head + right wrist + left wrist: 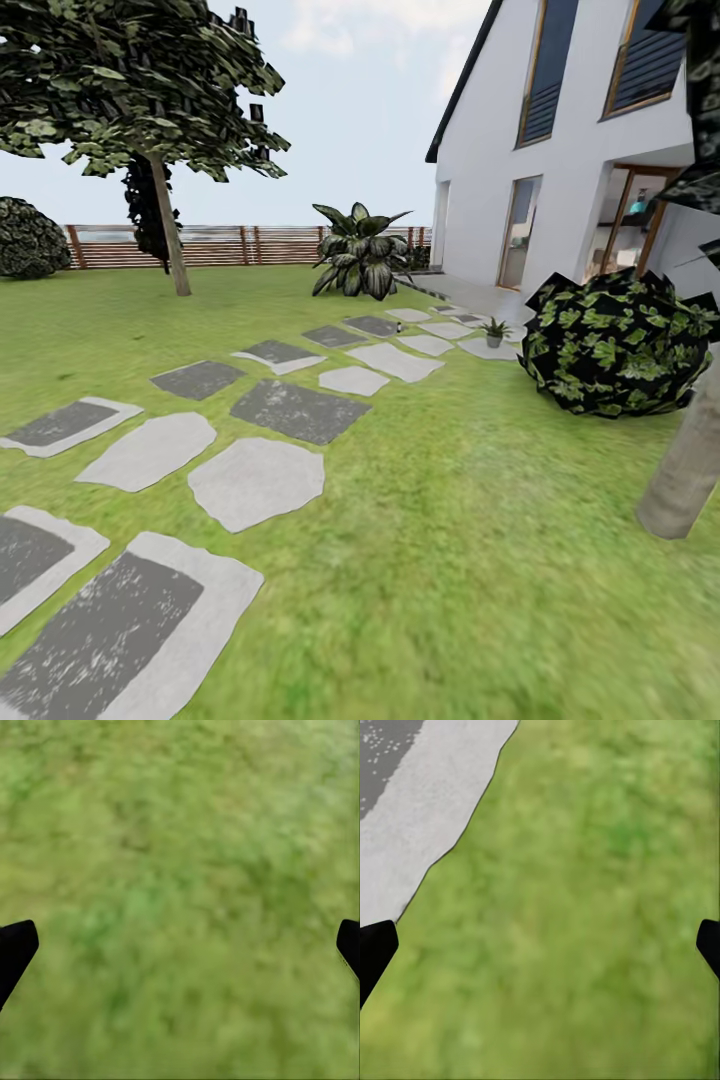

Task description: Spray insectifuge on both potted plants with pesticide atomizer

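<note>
1. Head view: the garden lawn runs wide and green, w/ a trail of grey stepping stones leading from near-left toward the white house at far right.
2. One potted plant, small green rosette in a grey pot, sits far off on a pale stone near the end of the trail, just left of a big dark leafy bush. Second plant: can't pick it out.
3. Tiny dark upright item stands on a far stone, left of the potted plant and well apart from it; too small to tell if it's the pesticide atomizer.
4. Brown slatted fence crosses the back. In front of it: a tree at left and a broad-leaved plant near the house corner. Pale trunk at right edge, beside the bush.
5. Left wrist view: left gripper hangs over grass, fingers spread wide at opposite edges of the pic, nothing betw. them. Edge of a stepping stone shows in one corner.
6. Right wrist view: right gripper also over plain grass, fingers spread wide, nothing held.
</note>
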`<state>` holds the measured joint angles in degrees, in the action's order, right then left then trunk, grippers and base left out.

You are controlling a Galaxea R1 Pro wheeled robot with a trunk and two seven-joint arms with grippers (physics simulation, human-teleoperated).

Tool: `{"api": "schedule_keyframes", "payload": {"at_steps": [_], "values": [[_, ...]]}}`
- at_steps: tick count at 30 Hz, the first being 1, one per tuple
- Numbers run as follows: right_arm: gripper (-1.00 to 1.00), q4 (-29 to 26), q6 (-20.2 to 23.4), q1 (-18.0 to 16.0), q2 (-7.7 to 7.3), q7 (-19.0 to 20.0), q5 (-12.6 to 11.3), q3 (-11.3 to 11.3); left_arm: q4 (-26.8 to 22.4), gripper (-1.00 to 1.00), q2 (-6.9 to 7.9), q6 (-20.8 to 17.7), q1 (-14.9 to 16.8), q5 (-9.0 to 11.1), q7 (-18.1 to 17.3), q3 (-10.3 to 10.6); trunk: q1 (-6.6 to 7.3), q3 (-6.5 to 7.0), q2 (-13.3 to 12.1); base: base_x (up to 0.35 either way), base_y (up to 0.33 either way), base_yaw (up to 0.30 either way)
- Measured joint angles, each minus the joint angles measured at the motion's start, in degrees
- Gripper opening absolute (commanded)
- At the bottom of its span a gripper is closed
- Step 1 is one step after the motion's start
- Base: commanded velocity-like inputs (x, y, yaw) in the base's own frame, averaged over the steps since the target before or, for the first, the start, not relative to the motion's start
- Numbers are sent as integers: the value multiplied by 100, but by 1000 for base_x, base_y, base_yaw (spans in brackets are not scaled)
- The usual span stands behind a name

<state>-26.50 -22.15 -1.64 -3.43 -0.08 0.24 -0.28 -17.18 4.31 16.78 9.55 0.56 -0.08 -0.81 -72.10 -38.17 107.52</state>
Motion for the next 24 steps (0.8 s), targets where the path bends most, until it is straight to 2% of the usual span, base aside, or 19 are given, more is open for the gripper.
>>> {"api": "schedule_keyframes", "payload": {"at_steps": [8, 24], "values": [[100, 1, 0, 0, 0, 0, 0, -2, 0, 100, 0, 0, 0, 0, 0, 0, 0, -14, 0, 339, -10, 0], [100, 1, 0, 0, 0, 0, 0, -4, 0, 100, 1, 0, 0, 0, 0, 0, 0, -150, 0, 340, 0, 0]]}}
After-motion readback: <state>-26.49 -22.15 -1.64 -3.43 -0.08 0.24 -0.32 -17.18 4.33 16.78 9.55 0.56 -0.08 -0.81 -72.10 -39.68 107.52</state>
